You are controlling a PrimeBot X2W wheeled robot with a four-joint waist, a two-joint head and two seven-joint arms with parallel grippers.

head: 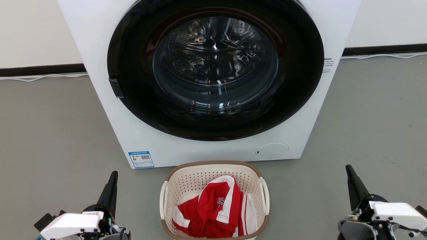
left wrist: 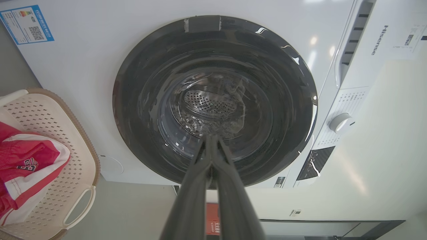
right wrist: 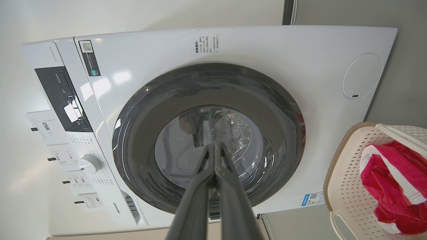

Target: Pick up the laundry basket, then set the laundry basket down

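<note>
Both pairs of fingers are pressed shut with nothing between them. The left fingers [head: 114, 177] stand at about 9 o'clock from the laundry basket [head: 195, 181] and the right fingers [head: 350, 173] at about 3 o'clock, each well apart from it. The laundry basket sits upright on the floor [head: 50, 133], at 6 o'clock from the washing machine [head: 200, 151] and just before its front, with a red and white garment [head: 217, 210] heaped inside.

This fits a basket waiting to be lifted as well as one lifted and put back; the pictures do not settle which. If a lift is to come, it would likely go best by the two white side handles [head: 163, 200], at 9 and 3 o'clock on the rim, raised evenly so the basket rides level. The garment lies across most of the basket.
</note>
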